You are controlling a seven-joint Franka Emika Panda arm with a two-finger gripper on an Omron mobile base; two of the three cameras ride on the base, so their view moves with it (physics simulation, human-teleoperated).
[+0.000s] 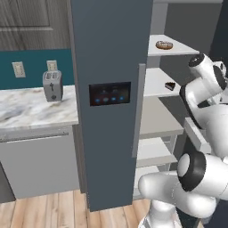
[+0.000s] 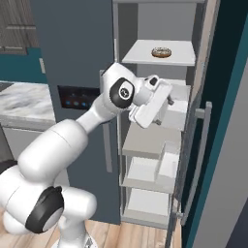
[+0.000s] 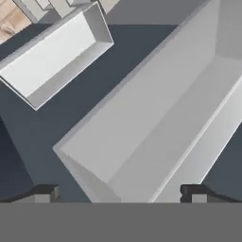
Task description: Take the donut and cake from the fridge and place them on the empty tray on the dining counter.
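Note:
The fridge (image 1: pixel 111 49) stands with its right door swung open. The donut (image 1: pixel 164 45) (image 2: pixel 162 52) lies on the top pale grey shelf. One shelf lower sits the cake (image 1: pixel 170 86), a small dark wedge near the shelf's front edge. My arm reaches into the fridge at the height of the cake's shelf, below the donut. My gripper (image 3: pixel 120 194) is open, its fingertips (image 3: pixel 47 191) far apart with nothing between them, and it looks down on pale grey bins (image 3: pixel 156 123). The blue tray and the dining counter are out of view.
The fridge's open door (image 2: pixel 218 145) with its grey handle (image 2: pixel 196 160) stands close on the right. Left of the fridge is a marble counter (image 1: pixel 31 107) on grey cabinets with a toaster (image 1: pixel 52 85). Lower fridge shelves (image 2: pixel 145 169) and wood floor lie below.

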